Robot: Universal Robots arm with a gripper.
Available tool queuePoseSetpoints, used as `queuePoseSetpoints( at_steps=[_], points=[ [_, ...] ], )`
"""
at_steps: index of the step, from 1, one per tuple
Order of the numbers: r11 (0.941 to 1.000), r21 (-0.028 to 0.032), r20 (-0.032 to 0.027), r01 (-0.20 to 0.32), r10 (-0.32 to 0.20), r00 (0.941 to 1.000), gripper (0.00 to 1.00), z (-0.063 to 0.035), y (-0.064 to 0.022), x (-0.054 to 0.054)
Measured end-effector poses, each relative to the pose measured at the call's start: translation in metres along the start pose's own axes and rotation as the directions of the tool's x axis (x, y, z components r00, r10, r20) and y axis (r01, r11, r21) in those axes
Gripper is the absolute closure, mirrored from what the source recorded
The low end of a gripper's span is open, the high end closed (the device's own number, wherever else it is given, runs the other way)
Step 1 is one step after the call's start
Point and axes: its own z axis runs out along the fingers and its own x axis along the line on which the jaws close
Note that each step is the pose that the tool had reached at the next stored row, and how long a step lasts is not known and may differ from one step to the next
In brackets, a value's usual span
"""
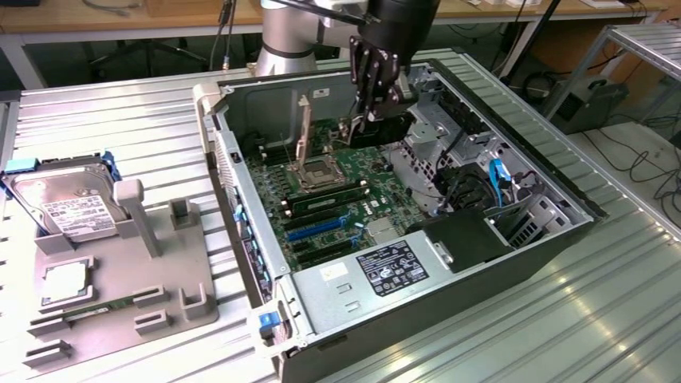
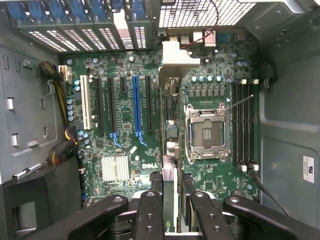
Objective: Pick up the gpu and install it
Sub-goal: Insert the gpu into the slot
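Note:
My gripper hangs inside the open computer case, above the motherboard. It is shut on the gpu, a thin dark card held upright below the fingers. In the wrist view the gpu appears edge-on between the black fingers of the gripper, and its silvery end bracket points toward the case's rear slots. The card hovers between the row of expansion slots and the CPU socket. The long blue slot lies a little to one side of it.
A grey fixture tray at the exterior view's left carries a silver hard drive, a chip and a memory stick. Inside the case are the raised socket lever, drive cage, cables and power supply.

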Motion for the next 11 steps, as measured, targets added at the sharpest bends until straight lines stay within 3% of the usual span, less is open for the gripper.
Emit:
queuePoseSetpoints(
  at_steps=[11],
  points=[
    [1.0000, 0.0000, -0.0001, 0.000, 0.000, 1.0000, 0.74, 0.0023, 0.0020, 0.0007]
  ],
)
